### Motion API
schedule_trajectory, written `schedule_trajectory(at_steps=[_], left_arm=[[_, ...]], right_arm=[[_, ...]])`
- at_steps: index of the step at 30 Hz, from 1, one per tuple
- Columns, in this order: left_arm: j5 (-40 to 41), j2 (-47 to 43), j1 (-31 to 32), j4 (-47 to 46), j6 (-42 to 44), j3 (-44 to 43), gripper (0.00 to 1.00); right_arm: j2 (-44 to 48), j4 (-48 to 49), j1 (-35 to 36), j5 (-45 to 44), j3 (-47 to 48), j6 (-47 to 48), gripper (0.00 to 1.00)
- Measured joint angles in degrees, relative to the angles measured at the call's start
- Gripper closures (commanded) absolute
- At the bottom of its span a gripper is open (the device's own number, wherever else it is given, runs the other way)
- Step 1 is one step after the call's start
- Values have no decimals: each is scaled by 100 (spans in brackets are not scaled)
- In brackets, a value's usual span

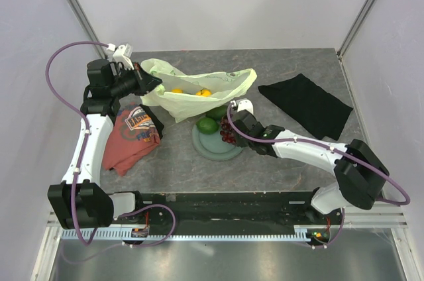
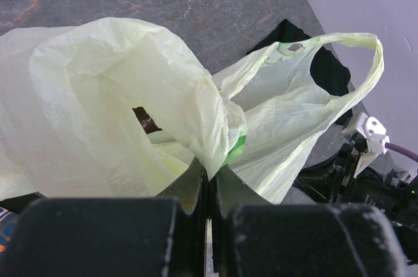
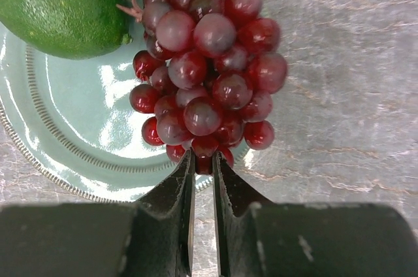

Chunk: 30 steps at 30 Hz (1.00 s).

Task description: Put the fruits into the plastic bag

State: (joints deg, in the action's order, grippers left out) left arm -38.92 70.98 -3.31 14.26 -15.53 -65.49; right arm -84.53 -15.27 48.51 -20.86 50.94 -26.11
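Right gripper point(image 3: 204, 159) pinches grapes point(image 3: 209, 61) on plate point(image 3: 65, 133), beside green fruit point(image 3: 59, 6); neither bagged yet. Left gripper point(image 2: 209, 182) clamps bag point(image 2: 98, 94) near far-left corner; two yellow fruits point(image 1: 204, 93) inside.

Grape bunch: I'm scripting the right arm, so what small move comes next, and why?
Probably lift straight up: the right gripper seems pinched on the grape bunch, which lies at the edge of the plate, and the left gripper holds the plastic bag up.
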Motion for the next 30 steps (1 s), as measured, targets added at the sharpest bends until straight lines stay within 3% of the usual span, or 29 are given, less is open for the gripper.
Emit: schedule_trajectory(at_steps=[30], left_arm=[[-2,0,0,7,0,0,99]], right_arm=[[1731,-544,-2,-603,66,92,100]])
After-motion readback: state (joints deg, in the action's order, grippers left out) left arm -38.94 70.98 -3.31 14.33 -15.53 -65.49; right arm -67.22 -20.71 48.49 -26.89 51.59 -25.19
